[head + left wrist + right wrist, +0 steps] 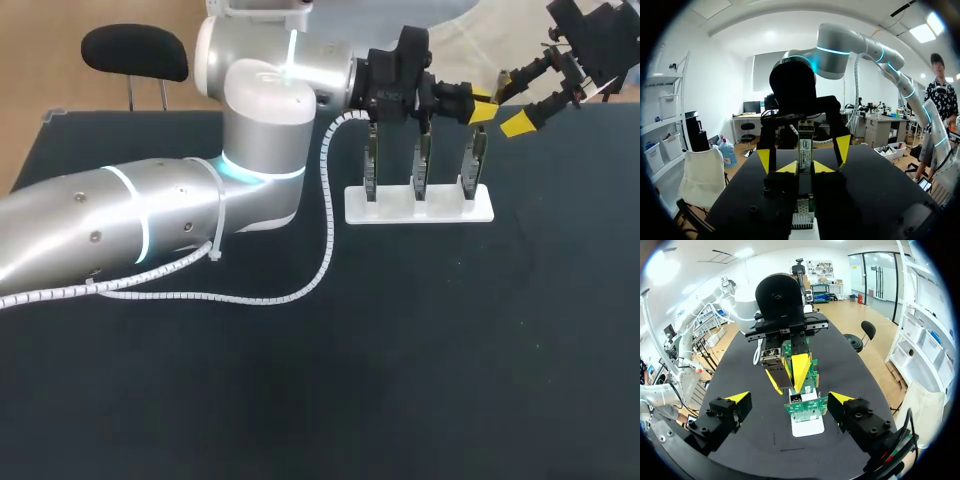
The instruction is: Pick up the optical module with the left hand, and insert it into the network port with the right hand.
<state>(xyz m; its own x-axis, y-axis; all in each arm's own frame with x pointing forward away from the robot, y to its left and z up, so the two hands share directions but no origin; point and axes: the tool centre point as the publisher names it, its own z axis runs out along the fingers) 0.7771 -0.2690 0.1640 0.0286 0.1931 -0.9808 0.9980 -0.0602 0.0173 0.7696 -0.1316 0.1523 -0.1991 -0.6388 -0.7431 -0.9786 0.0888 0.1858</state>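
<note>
Optical module point(805, 147) | clamped in left gripper point(805, 167) | right gripper point(788, 398) spread, module ahead | best: centre it before closing

The left tool point(805, 168) hides part of the optical module point(805, 142); the head view crops the right arm point(600, 35).

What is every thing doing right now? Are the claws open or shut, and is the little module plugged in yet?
left gripper: shut on the optical module.
optical module: held between the left fingers, sticking out past their tips, not plugged in.
right gripper: wide open, holding nothing.
circuit boards: three, standing upright in the white stand.
network port: on the nearest board, looks empty.
</note>
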